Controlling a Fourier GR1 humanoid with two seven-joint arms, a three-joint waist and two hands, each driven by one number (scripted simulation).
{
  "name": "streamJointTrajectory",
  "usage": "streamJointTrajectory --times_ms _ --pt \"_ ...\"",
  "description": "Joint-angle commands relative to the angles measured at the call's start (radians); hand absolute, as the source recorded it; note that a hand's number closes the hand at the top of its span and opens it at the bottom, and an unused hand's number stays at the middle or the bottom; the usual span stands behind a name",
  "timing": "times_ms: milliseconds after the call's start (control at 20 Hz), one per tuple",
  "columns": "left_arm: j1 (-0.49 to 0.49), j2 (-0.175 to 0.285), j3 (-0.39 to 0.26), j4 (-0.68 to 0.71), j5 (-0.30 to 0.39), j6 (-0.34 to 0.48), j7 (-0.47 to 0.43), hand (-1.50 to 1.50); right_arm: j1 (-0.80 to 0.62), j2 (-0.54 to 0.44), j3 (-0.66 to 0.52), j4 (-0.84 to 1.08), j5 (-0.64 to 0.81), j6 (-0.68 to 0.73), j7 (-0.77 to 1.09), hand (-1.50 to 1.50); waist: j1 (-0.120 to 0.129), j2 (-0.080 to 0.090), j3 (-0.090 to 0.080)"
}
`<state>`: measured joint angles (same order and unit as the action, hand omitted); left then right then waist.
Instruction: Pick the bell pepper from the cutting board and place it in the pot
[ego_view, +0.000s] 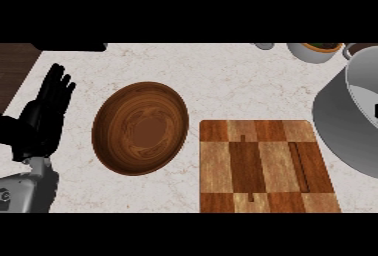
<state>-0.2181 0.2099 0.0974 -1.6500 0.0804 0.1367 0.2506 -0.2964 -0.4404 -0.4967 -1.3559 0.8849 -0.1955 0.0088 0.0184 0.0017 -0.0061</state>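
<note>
Checkered wooden cutting board (269, 167) at the near edge of the counter (221, 85) lies bare; black left hand (40, 120) rests open, empty. Right hand unseen, so I risk missing the grey metal pot (341, 125).

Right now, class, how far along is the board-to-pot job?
Done: the cutting board is bare. In hand: nothing shown; the left hand rests open at left, the right hand is out of view. Left: unclear; no pepper shows in the visible part of the pot.
</note>
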Motion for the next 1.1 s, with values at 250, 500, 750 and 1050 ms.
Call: streamJointTrajectory --times_ms 250,500,750,1050 --pt "0.018 -0.045 -0.025 0.023 -0.029 0.012 -0.06 0.0 -0.18 -0.036 -0.046 0.533 -0.038 -0.105 -0.125 1.5 0.011 0.009 0.008" --pt "-0.015 -0.027 -0.013 0.039 -0.021 0.006 -0.028 0.0 -0.186 -0.063 -0.088 0.604 -0.163 0.043 -0.233 -1.5 0.009 0.01 0.01" --pt "-0.018 -0.032 -0.016 0.051 -0.015 -0.006 -0.048 0.0 -0.195 -0.024 -0.153 0.621 -0.307 0.115 -0.366 -1.5 0.004 0.012 0.012" --pt "-0.009 -0.015 0.003 0.025 -0.011 0.002 -0.008 0.0 -0.239 -0.065 -0.298 0.639 -0.505 0.221 -0.419 -1.5 0.001 0.005 0.01"
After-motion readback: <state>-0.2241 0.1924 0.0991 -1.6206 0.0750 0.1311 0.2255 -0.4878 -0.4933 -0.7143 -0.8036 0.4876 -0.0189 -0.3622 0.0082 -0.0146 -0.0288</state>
